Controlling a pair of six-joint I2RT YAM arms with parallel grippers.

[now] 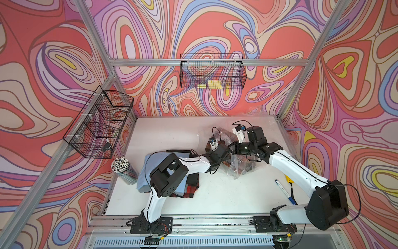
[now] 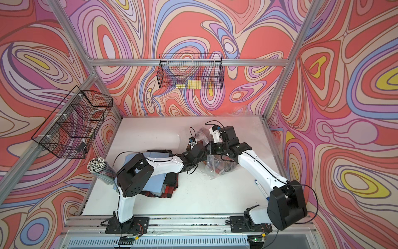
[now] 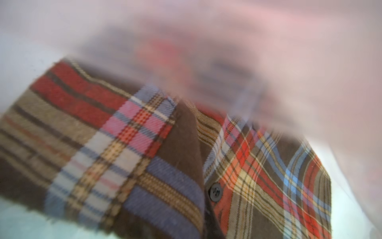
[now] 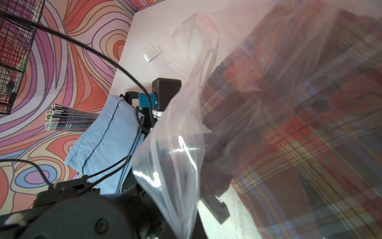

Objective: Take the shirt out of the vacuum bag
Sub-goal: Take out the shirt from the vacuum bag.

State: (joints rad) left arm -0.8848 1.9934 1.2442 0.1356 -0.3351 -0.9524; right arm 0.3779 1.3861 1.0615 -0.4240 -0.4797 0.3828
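Left gripper (image 1: 210, 147) closed, buried in the vacuum bag (image 1: 239, 170) against plaid cloth; its wrist view showed no fingers, so whether it had cloth could not be told; right gripper (image 1: 232, 148) closed too, just beside the left one, film rising to a bunched point toward it in the right wrist view, so probably pinching the bag's edge. White table (image 1: 172, 133) carried everything; the bag lay crumpled toward its right side, partly lifted off the surface; the shirt (image 3: 144, 144), brown-red-blue plaid flannel, was seen through the film, folded, filling the left wrist view. A pile of folded cloths (image 1: 144, 176) sat well apart on the left side; a small white clip (image 4: 153, 52) lay loose on the table. Judged: shirt light, soft, limp, likely to sag and bunch rather than slide out whole; film slick, crinkly, nearly weightless, likely to trail after the cloth unless pinned. Best hold looked like the doubled placket by the dark button (image 3: 216, 192); bag held at its mouth edge.
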